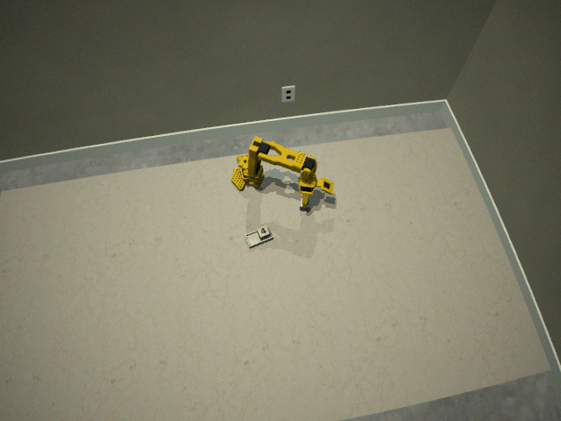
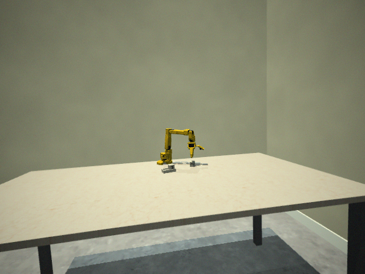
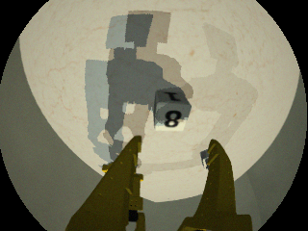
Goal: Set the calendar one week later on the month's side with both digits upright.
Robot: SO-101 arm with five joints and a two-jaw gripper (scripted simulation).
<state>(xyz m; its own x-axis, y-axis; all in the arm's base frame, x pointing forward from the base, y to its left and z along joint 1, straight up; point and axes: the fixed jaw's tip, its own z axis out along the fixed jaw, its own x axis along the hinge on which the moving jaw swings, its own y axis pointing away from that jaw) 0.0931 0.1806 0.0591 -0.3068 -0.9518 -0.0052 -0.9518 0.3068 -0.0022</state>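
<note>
The tray (image 1: 252,239) (image 2: 164,170) lies on the table with one pale cube (image 1: 264,232) (image 2: 171,166) in its right part, a 4 on its top. The left part is empty. A loose cube (image 2: 192,163) (image 3: 171,113) stands on the table right of the tray. In the wrist view one face shows an 8 and the adjoining shaded face a mark like a 1. In the top view the fingertip largely hides it. My gripper (image 1: 316,198) (image 2: 197,153) (image 3: 175,140) is open and empty, pointing down, with the fixed finger's tip a little above the loose cube.
The arm's base (image 1: 246,175) (image 2: 165,159) stands behind the tray, near the table's back edge. The arm's shadows fall around the loose cube. A small dark part of something shows beside the right finger in the wrist view.
</note>
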